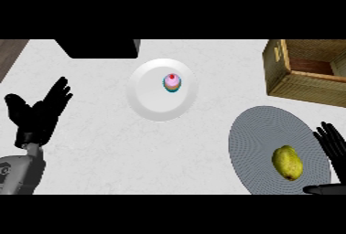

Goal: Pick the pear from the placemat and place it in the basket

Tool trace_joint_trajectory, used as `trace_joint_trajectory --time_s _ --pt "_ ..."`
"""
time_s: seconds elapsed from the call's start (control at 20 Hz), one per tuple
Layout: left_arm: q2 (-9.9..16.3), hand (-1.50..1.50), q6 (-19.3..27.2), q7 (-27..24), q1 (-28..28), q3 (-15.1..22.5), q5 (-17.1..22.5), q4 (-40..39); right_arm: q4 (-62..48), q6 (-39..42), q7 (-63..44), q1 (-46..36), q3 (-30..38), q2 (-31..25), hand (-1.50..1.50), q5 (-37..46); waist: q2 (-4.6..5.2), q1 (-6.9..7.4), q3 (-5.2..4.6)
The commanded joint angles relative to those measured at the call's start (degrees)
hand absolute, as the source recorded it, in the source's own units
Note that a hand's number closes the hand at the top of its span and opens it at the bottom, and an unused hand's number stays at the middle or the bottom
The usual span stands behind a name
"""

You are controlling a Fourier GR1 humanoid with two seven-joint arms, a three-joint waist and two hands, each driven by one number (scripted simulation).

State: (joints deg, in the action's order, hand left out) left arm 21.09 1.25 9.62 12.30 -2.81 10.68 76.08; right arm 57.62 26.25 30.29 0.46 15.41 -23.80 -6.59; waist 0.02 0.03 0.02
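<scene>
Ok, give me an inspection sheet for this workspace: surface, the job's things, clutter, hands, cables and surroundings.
Surface: pale speckled counter, with a darker wooden strip at the far left corner.
Job's things: pear lies on the round grey placemat, near right; the basket, a wooden box with an open top, stands at the far right with nothing seen inside.
Clutter: white plate in the middle with a small pink cupcake on it; black box at the far edge.
Hands: left hand open, resting at the left, fingers up; right hand open beside the pear, not touching it.
Cables: nothing seen.
Surroundings: nothing seen beyond the counter.
</scene>
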Motion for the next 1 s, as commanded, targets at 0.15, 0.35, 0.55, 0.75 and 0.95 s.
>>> trace_joint_trajectory --time_s 0.15,0.35,0.55,0.75,0.95 --pt "-1.3 0.0 -2.1 1.25 -2.38 -3.23 -2.28 3.81 2.05 1.02 0.23 0.74 0.46 0.6 -1.5 1.69 -0.05 -0.07 -0.02" --pt "-3.29 0.0 -3.03 -1.63 0.12 -3.38 -3.64 -1.45 1.12 2.25 2.03 0.68 0.83 2.04 -1.5 0.91 -0.02 -0.19 -0.03" --pt "-4.57 0.0 -1.24 1.93 -3.76 -2.62 -4.78 5.72 -1.5 2.87 7.46 0.93 -0.12 2.71 -1.5 2.88 -0.05 0.01 -0.01" --pt "-3.99 0.0 -2.78 1.28 -1.58 -4.37 -5.0 2.99 0.71 2.77 9.55 3.14 -0.01 2.05 -1.5 4.02 -0.04 -0.12 -0.01" --pt "-4.95 0.0 -2.26 3.13 -0.79 -4.39 -6.39 3.89 2.49 -0.81 5.33 3.37 -0.82 3.64 -1.5 5.5 -0.05 -0.15 -0.02"
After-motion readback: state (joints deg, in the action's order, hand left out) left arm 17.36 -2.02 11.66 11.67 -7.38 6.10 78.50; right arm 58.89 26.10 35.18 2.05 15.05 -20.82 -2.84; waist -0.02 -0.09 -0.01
